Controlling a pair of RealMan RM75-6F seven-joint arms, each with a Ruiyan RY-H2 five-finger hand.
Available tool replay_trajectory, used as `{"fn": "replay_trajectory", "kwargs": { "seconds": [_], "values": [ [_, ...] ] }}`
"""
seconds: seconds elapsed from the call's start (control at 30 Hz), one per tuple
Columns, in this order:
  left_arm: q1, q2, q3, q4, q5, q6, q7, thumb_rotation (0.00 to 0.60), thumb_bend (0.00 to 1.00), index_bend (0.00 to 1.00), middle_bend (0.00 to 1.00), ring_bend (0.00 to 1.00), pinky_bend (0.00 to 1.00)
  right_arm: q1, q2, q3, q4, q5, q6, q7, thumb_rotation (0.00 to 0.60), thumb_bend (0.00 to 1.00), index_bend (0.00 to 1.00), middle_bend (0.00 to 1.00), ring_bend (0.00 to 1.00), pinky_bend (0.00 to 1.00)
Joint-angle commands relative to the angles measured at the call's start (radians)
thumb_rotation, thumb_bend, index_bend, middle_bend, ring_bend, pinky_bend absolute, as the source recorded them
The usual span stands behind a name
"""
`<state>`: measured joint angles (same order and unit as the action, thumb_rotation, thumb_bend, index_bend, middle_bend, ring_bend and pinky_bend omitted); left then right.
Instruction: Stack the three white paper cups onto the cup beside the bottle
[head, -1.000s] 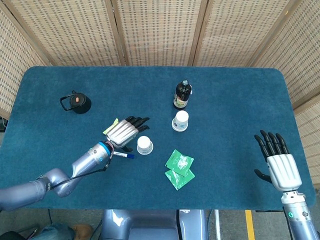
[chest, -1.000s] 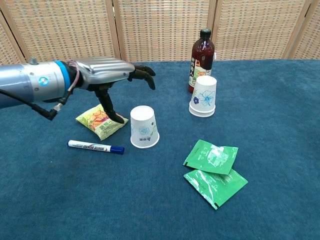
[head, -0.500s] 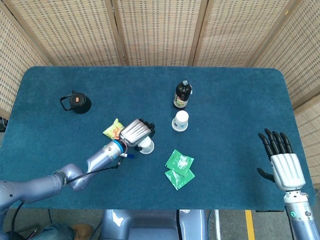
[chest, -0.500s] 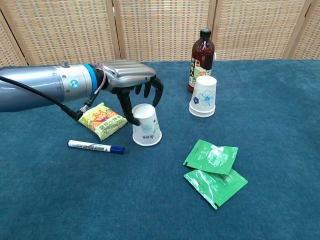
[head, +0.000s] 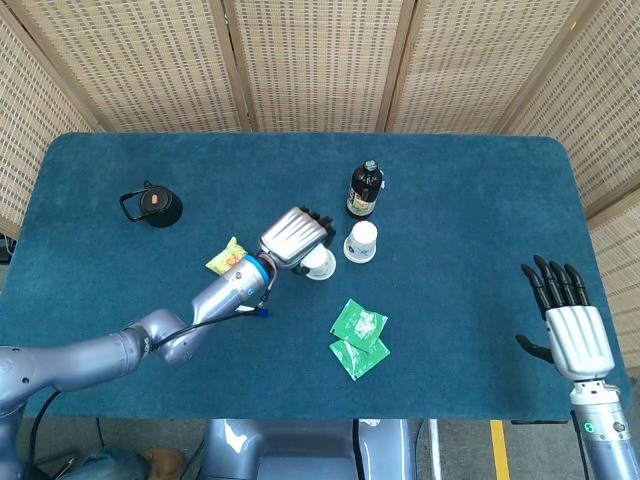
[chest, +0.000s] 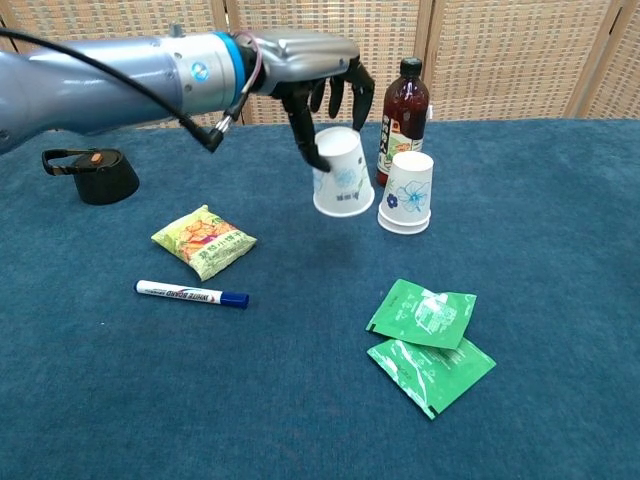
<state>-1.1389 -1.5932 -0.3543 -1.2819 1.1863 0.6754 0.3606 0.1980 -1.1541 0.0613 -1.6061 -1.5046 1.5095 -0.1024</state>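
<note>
My left hand (chest: 312, 72) (head: 297, 237) grips an upside-down white paper cup (chest: 343, 173) (head: 320, 263) from above and holds it in the air, tilted, just left of the cup stack. The stack of white cups (chest: 407, 193) (head: 361, 241) stands upside down on the table right in front of the dark bottle (chest: 404, 115) (head: 365, 189). My right hand (head: 564, 322) hovers open, fingers spread, near the table's right front edge, far from the cups; it shows in the head view only.
A yellow snack packet (chest: 203, 240) and a whiteboard marker (chest: 191, 294) lie front left. Two green sachets (chest: 428, 344) lie in front of the stack. A black lid with a loop (chest: 88, 173) sits at the far left. Wicker screens stand behind the table.
My left hand closed on the lone cup, lifted it off the table and carried it back and to the right, up beside the stack. My right hand has barely shifted.
</note>
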Motion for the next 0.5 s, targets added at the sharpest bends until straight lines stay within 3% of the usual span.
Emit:
{"fn": "replay_trajectory", "kwargs": {
  "seconds": [0.03, 0.27, 0.5],
  "values": [
    [-0.083, -0.038, -0.062, 0.056, -0.109, -0.015, 0.054, 0.6, 0.01, 0.55, 0.36, 0.4, 0.4, -0.002, 0.003, 0.005, 0.0, 0.005, -0.004, 0.005, 0.6, 0.0, 0.0, 0.0, 0.0, 0.0],
    [-0.214, -0.127, -0.088, 0.211, -0.267, -0.041, 0.136, 0.6, 0.02, 0.55, 0.36, 0.4, 0.4, -0.004, 0.005, 0.02, 0.012, 0.029, -0.025, 0.024, 0.6, 0.0, 0.0, 0.0, 0.0, 0.0],
    [-0.277, -0.157, -0.083, 0.286, -0.356, -0.061, 0.177, 0.6, 0.02, 0.55, 0.36, 0.4, 0.4, -0.007, 0.008, 0.03, 0.018, 0.041, -0.029, 0.031, 0.6, 0.0, 0.0, 0.0, 0.0, 0.0]
  ]
}}
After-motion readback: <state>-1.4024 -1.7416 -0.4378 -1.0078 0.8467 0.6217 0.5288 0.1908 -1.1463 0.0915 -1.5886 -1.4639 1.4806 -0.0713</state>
